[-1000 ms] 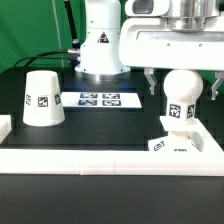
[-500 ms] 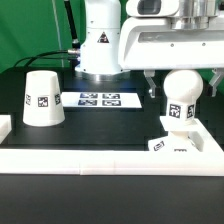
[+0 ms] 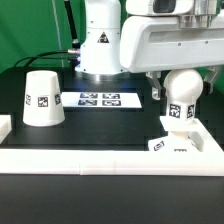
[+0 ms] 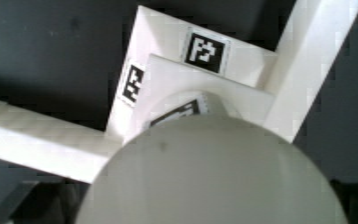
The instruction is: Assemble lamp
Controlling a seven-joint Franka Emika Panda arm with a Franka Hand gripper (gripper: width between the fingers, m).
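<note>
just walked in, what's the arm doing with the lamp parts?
The Panda arm's claw hangs open over the round white plastic bulb, a finger on either side, with no grip that I can see. That bulb stands upright on the low square white base at the exterior view's right. The tapered white cup-like shade sits mouth-down on its own at the left, beside the marker board, not yet fitted.

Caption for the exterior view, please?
Bulb upright on the square base, open jaws either side; shade stands apart, wide end down.
</note>
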